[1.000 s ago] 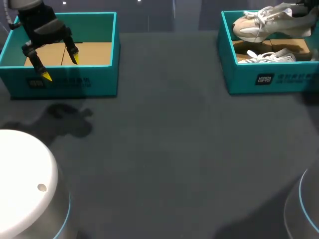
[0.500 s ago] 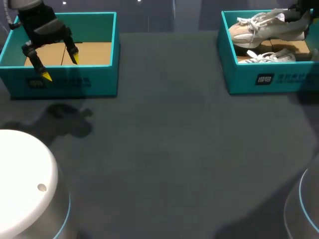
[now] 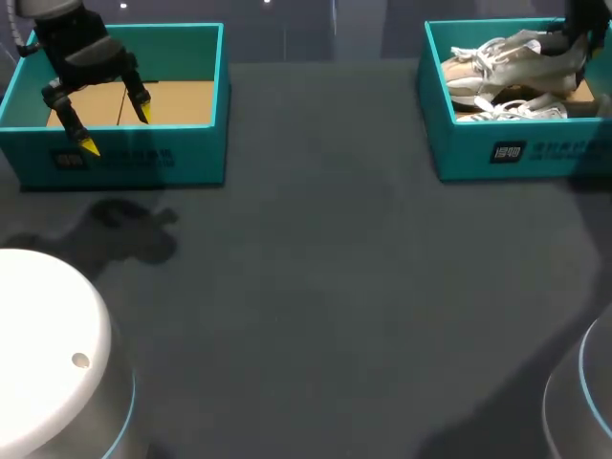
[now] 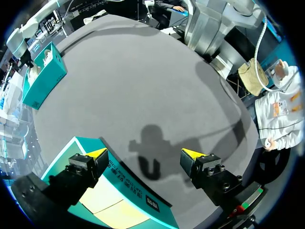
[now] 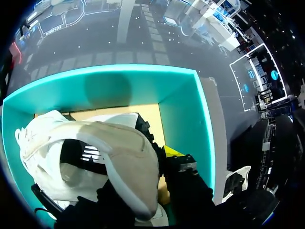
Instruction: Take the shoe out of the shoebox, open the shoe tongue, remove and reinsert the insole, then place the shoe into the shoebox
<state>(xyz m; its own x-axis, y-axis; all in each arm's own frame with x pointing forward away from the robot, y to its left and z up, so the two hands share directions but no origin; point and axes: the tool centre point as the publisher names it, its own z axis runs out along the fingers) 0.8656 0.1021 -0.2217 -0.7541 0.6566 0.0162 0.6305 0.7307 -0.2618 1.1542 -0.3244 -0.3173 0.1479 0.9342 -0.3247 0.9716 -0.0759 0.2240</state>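
Over on the right, the right gripper (image 5: 159, 160) pinches the heel of the pale shoe (image 3: 507, 59), which lies tilted inside the right-hand shoebox (image 3: 516, 153), over a second shoe (image 3: 521, 112). Meanwhile the left gripper (image 3: 116, 130) hangs with its fingers spread wide, straddling the front wall of the other shoebox (image 3: 143, 158).
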